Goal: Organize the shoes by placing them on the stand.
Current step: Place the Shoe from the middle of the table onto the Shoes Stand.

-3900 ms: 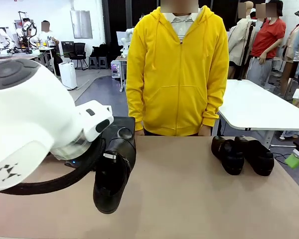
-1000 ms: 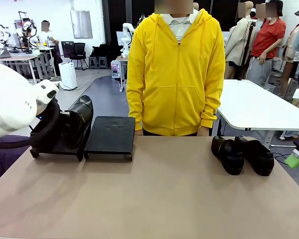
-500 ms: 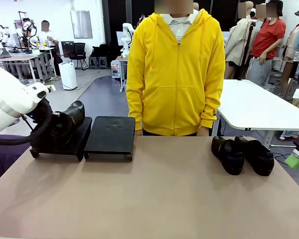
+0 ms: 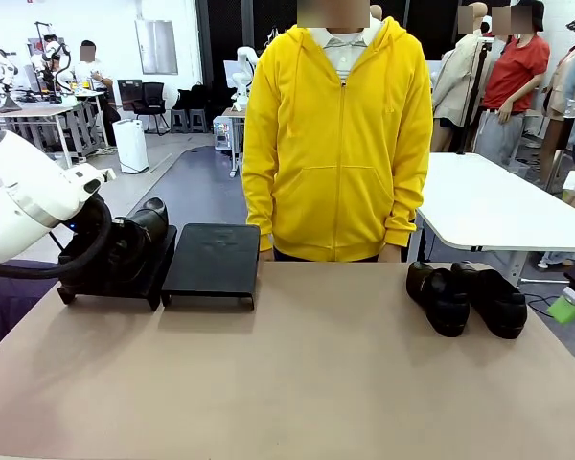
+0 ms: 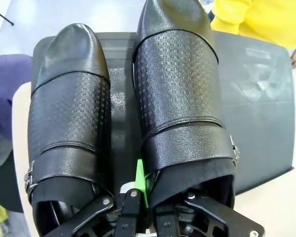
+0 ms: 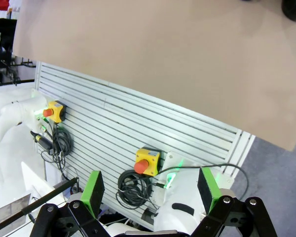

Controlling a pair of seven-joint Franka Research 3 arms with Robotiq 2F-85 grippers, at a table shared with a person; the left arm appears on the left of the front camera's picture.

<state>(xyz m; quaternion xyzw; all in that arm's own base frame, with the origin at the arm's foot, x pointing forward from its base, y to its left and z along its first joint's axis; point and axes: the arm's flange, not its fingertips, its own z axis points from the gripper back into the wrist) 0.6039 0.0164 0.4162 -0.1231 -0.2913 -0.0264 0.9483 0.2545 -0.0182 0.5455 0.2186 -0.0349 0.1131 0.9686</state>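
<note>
The stand is two low black platforms at the table's far left: the left platform (image 4: 110,278) and the right platform (image 4: 212,257). In the left wrist view two black shoes lie side by side on the left platform (image 5: 121,111). My left gripper (image 5: 142,183) is shut on the heel collar of the larger-looking shoe (image 5: 180,94), beside the other shoe (image 5: 69,128). From the front, the held shoe (image 4: 139,235) tilts with its toe raised. Two more shoes (image 4: 439,299) (image 4: 494,299) sit at the table's right. My right gripper (image 6: 150,190) hangs open off the table's right edge.
A person in a yellow hoodie (image 4: 340,134) stands at the far side, hands down near the table edge. My left arm (image 4: 24,206) covers part of the left platform. Below the table's edge, the right wrist view shows a slatted panel (image 6: 113,123) with cables.
My left arm carried the shoe from the table's front left to the left platform, then lowered it beside the other shoe. In the last half second it has barely moved.
</note>
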